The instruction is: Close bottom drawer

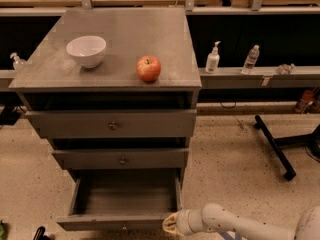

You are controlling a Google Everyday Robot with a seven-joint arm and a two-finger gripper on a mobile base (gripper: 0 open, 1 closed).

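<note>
The bottom drawer (pixel 125 199) of the grey three-drawer cabinet is pulled out and open, its plain grey box empty. Its slim front panel (pixel 112 222) runs along the picture's lower edge, with the small knob at the very bottom. My gripper (pixel 170 224) sits at the right end of that front panel, touching or nearly touching its corner. The white arm (pixel 235 225) reaches in from the lower right. The two drawers above, the top (pixel 112 124) and the middle (pixel 120 159), are pushed in.
A white bowl (pixel 86 50) and a red apple (pixel 148 68) stand on the cabinet top. A pump bottle (pixel 213 59) and a water bottle (pixel 250 59) stand on a ledge to the right. A black stand leg (pixel 274 146) lies on the speckled floor at right.
</note>
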